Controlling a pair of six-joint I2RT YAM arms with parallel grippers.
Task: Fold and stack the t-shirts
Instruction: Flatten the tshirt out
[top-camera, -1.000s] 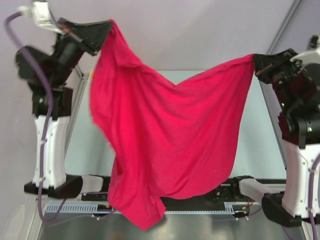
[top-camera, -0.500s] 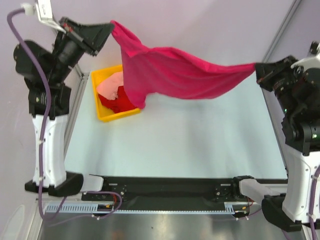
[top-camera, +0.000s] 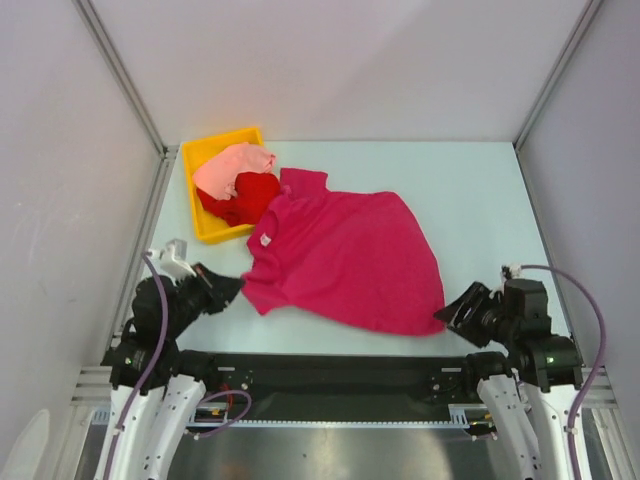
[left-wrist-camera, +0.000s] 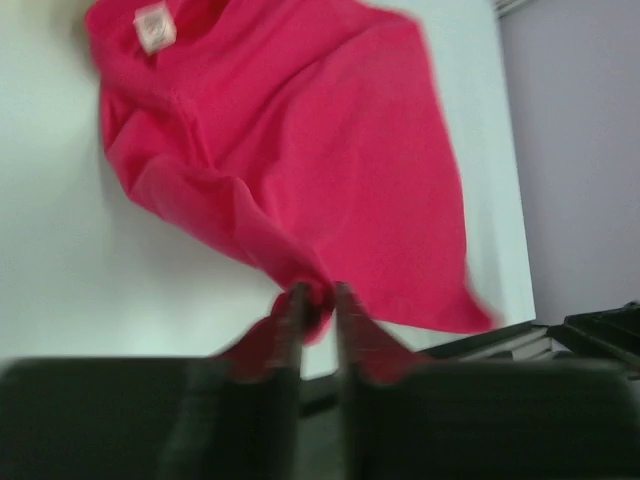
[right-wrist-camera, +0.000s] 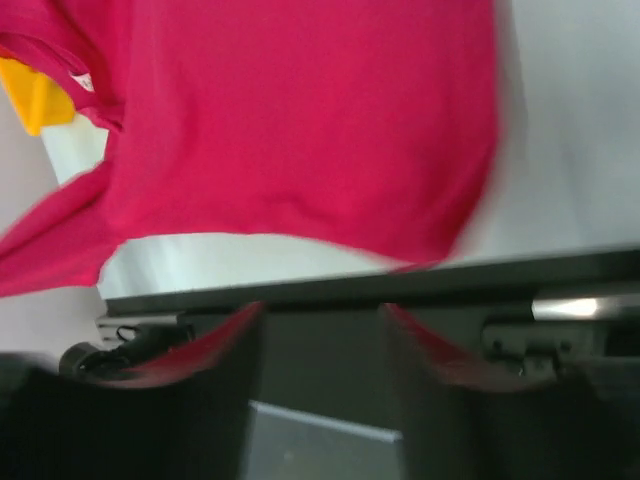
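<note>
Cloth covered the middle of the tabletop: the magenta-crimson t-shirt lay spread out there, soft knit, mostly flat across the body but rumpled into low ridges towards its left side. Its outline was a loose fan, broad at the right-hand hem and narrower towards the neck, where a small white neck label showed. One short sleeve poked up towards the far left, just beside the yellow bin.

That bin was a rectangular tray of smooth hard plastic in the far left corner of the pale, matte tabletop. Two more garments were bundled inside it: the salmon-pink t-shirt heaped on the far side, the bright red t-shirt bunched in front of it and spilling over the right wall.

Down at the near left, the left tool hung in the air at the shirt's edge. In its wrist view the two dark fingers stood almost together, a pinched fold of the magenta cloth caught between their tips, so it was clamped on that corner.

Over on the near right, the right tool hung just beside the shirt's other near corner. Its wrist view was badly blurred, yet the fingers stood plainly wide apart with no cloth between them, the curved hem lying beyond their tips.
</note>
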